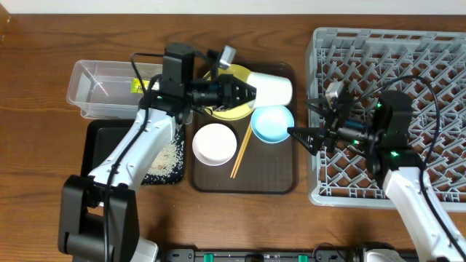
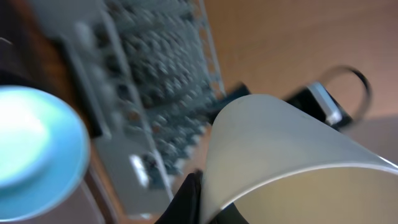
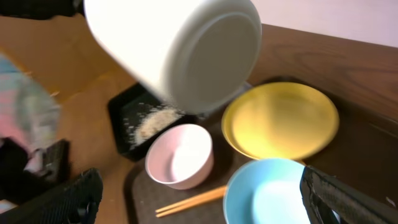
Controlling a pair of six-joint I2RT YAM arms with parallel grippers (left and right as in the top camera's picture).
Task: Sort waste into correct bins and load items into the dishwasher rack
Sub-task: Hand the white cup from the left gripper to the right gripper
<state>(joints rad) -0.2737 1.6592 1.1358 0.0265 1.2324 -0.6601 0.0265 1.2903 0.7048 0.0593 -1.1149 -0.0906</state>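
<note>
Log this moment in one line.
left gripper: shut on cup, held on its side above brown tray | right gripper: open, empty, by left edge of rack | rice: in black tray

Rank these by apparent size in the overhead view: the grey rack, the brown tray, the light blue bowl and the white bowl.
1. grey rack
2. brown tray
3. light blue bowl and white bowl: they look about alike, so they are not ranked.
</note>
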